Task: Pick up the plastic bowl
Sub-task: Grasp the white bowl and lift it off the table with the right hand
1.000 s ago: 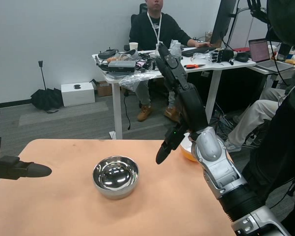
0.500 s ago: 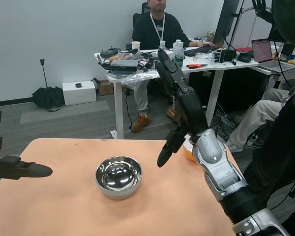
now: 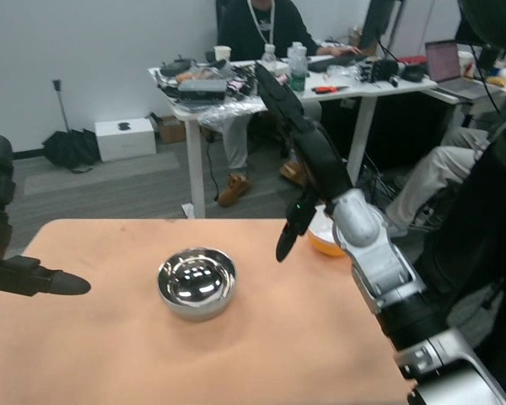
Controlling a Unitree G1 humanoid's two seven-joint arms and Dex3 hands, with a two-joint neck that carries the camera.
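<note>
The plastic bowl (image 3: 323,245) is orange and sits at the table's far right edge, largely hidden behind my right wrist. My right hand (image 3: 310,162) is raised above and in front of it, fingers stretched up and away, thumb hanging down just left of the bowl; it holds nothing. My left hand (image 3: 18,272) waits over the table's left edge with fingers apart, empty.
A shiny metal bowl (image 3: 196,281) stands mid-table on the peach tabletop (image 3: 110,354). Beyond the table a person (image 3: 266,34) sits at a cluttered white desk (image 3: 236,80). Another seated person's leg (image 3: 426,198) is at the right.
The whole picture has shifted as the camera dipped and turned. My right hand stays raised over the orange bowl, and my left hand keeps its place.
</note>
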